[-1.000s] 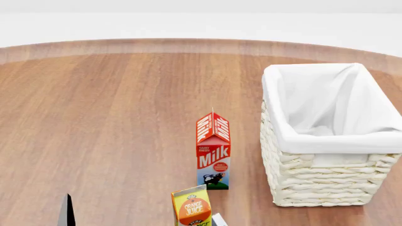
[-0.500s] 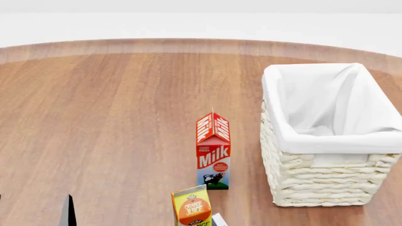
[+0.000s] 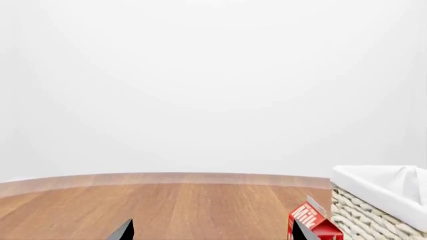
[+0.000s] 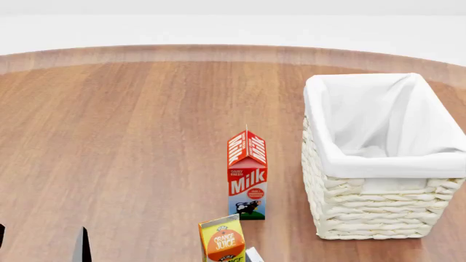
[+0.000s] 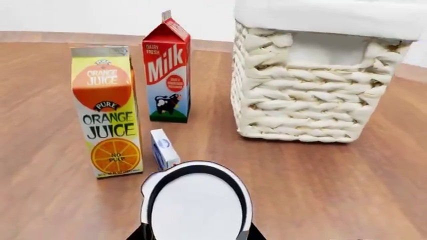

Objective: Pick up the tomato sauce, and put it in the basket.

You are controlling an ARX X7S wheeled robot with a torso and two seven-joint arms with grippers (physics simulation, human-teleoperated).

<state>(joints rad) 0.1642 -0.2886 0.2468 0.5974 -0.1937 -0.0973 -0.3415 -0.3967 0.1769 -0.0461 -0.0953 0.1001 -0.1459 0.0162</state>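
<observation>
Jaws of the left gripper (image 3: 213, 233) stand wide: two dark fingertips (image 3: 125, 231) poke up well apart, low over the near-left of the wooden table (image 4: 131, 136), nothing between them. Right gripper state: closed on something round, since its fingertips show on either side of it in the right wrist view. The round white-topped, dark-rimmed thing is right below that camera, probably the tomato sauce (image 5: 197, 202) seen from above, though no label shows. It is held on the near side, just near of a small blue-and-white box (image 5: 163, 148). The orange juice carton (image 5: 107, 110) is upright, just left of the box. The milk carton (image 4: 248, 174) is upright, farther off. The basket (image 4: 378, 210) is right of the milk, apart from it, white lining folded over its rim.
</observation>
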